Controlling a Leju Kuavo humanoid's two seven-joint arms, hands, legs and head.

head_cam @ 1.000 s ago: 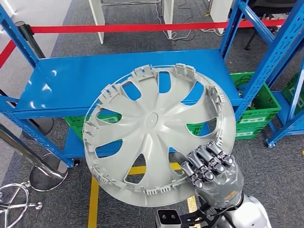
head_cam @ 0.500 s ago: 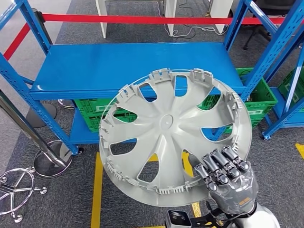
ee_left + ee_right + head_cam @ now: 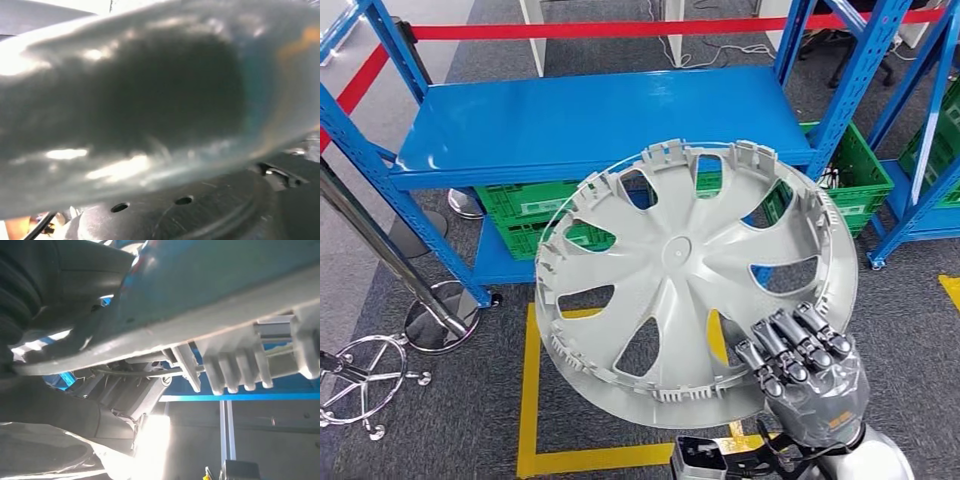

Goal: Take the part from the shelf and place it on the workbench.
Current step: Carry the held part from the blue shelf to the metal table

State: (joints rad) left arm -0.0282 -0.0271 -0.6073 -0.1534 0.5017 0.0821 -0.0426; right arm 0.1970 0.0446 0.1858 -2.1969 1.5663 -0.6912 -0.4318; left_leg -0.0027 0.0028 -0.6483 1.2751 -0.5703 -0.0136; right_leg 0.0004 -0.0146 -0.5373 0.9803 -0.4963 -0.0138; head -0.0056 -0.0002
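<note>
Hubcap (image 3: 690, 285), a grey moulded-plastic disc with curved spoke cut-outs and clipped rim tabs, is hanging tilted in front of the blue metal shelf (image 3: 569, 130), off it. The right hand (image 3: 803, 375) is clamping its near lower edge. Left hand's state: cannot tell.

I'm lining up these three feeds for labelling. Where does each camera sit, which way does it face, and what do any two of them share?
Head view: high on the body, facing forward and down at the blue shelf and the grey wheel cover; the right hand grips the cover's near rim.
Left wrist view: at the left wrist, pressed close to a blurred, glossy dark grey-green surface; what it is cannot be told.
Right wrist view: at the right wrist, looking along the cover's clipped underside, dark fingers beside it.
Shared: head and right wrist views both show the wheel cover and right hand.
</note>
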